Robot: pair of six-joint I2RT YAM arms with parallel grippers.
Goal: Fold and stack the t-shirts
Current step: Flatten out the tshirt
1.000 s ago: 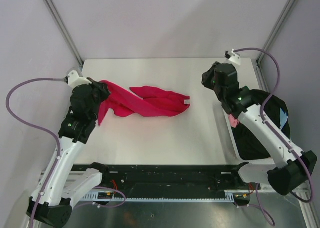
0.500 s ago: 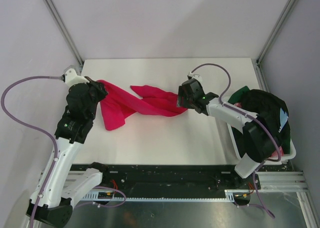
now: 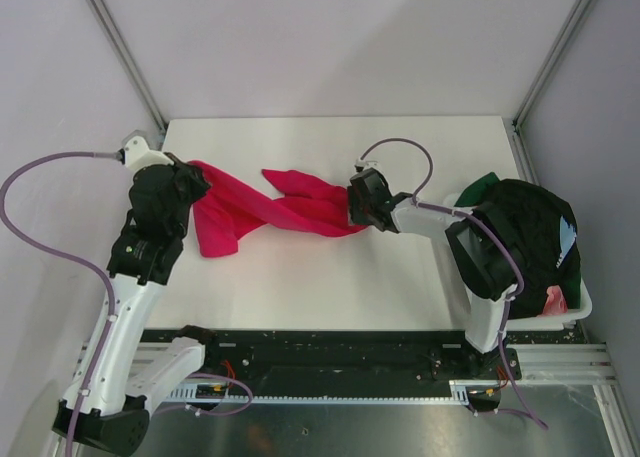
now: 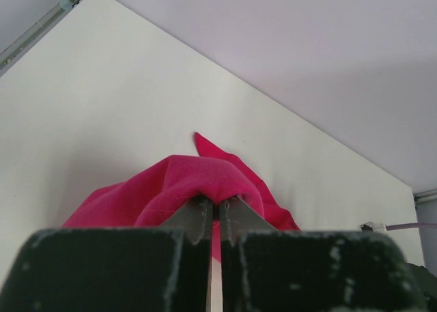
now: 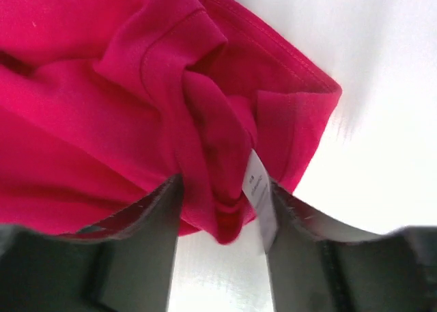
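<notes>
A bright red t-shirt [image 3: 280,209] lies twisted like a rope across the middle of the white table [image 3: 330,277]. My left gripper [image 3: 190,177] is shut on its left end, and in the left wrist view the cloth [image 4: 198,179] bunches over the closed fingertips [image 4: 218,206]. My right gripper [image 3: 352,205] is at the shirt's right end. In the right wrist view its jaws [image 5: 222,189] are half open and closing on either side of a fold of red cloth [image 5: 102,87] and the small white neck label [image 5: 256,189], without pinching them.
A white plastic tub [image 3: 575,312] stands at the table's right edge. A black shirt [image 3: 525,237] is heaped over it, with green cloth [image 3: 480,187] and pink cloth [image 3: 553,299] showing. Metal frame posts rise at the back corners.
My right arm swung left from beside the tub to the red shirt's right end, and its jaws opened. The left gripper kept its hold, and the shirt's left part shifted slightly.
</notes>
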